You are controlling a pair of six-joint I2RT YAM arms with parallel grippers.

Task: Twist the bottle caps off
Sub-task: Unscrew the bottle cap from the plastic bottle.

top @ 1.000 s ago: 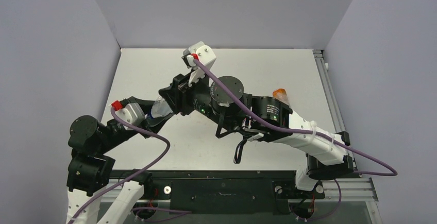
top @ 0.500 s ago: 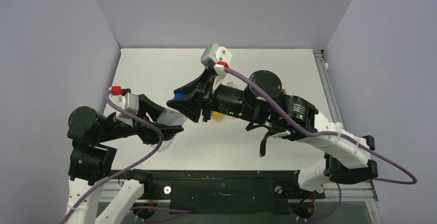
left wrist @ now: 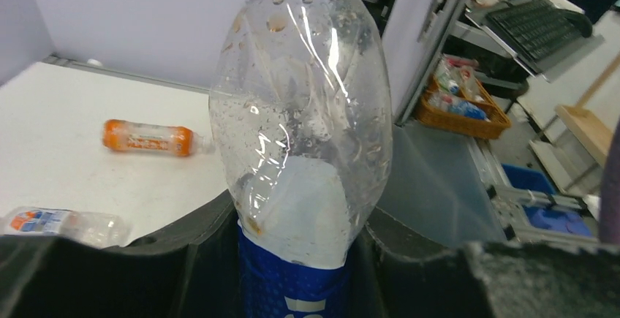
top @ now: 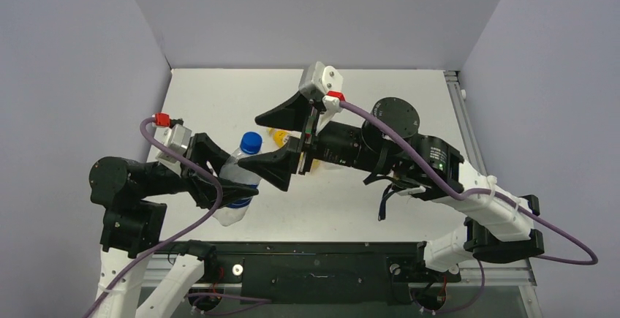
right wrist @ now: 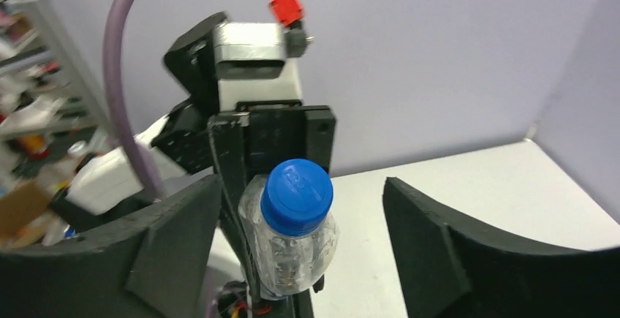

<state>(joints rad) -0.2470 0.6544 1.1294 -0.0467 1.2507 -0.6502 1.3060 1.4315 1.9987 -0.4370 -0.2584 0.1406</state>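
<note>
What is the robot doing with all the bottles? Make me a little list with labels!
left jaws: shut on the Pepsi bottle, holding it up off the table
blue cap: on the Pepsi bottle's neck
right jaws: open, one on each side of the blue cap, not touching it
orange bottle: lying on its side on the table
water bottle: lying on the table too
yellow bottle: mostly hidden behind the right jaws

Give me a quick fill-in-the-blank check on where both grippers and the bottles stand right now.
1. The clear bottle held by the left gripper wears a ____ cap.
2. The right gripper has its jaws ____ on either side of that cap, not touching it.
3. The orange bottle lies on its ____ on the table.
Missing words: blue; open; side.
</note>
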